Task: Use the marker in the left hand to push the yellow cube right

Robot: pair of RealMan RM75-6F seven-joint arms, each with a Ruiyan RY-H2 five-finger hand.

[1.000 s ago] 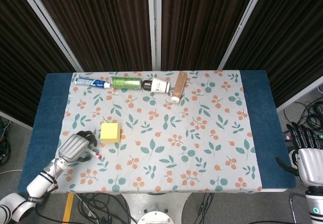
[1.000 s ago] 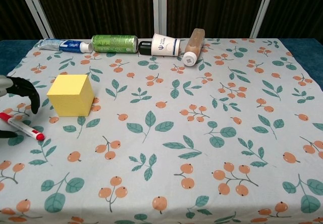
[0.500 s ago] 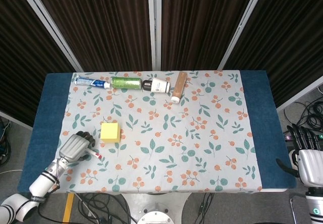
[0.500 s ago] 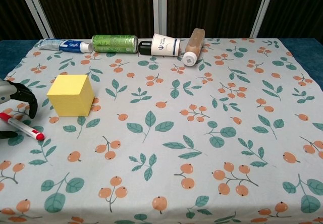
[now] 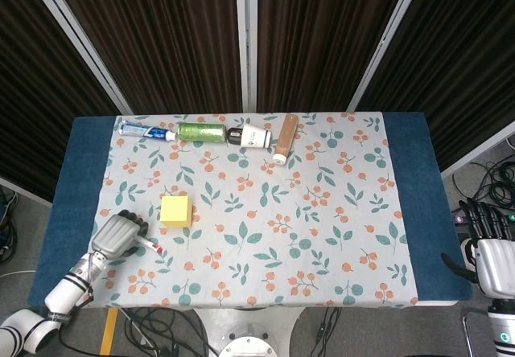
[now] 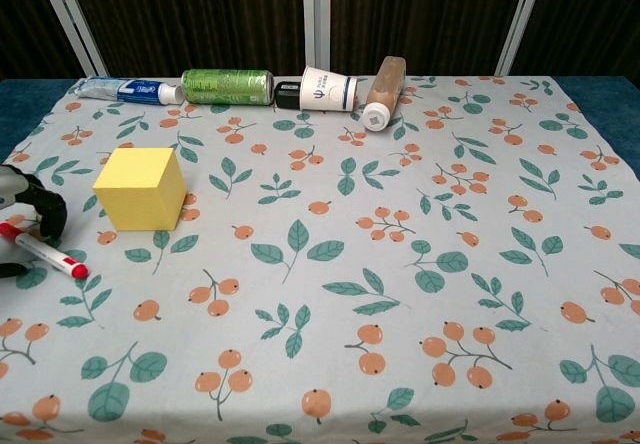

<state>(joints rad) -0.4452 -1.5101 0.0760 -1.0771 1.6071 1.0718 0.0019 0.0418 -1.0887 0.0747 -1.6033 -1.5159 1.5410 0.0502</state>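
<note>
The yellow cube [image 5: 175,211] [image 6: 140,188] sits on the floral cloth, left of the middle. My left hand [image 5: 114,234] [image 6: 25,199] is at the cloth's left edge, just left of and slightly nearer than the cube. It is closing around a white marker with a red cap [image 5: 150,246] [image 6: 45,252], red tip pointing right. The tip lies short of the cube, not touching it. My right hand [image 5: 489,254] hangs off the table's right side, dark fingers apart, holding nothing.
Along the far edge lie a toothpaste tube [image 6: 128,91], a green can [image 6: 227,86], a paper cup [image 6: 328,89] and a brown bottle [image 6: 383,88]. A blue table border [image 5: 76,180] frames the cloth.
My left hand has drifted slightly left and toward the near edge, its fingers curling lower over the marker. The cube and right hand have not moved.
</note>
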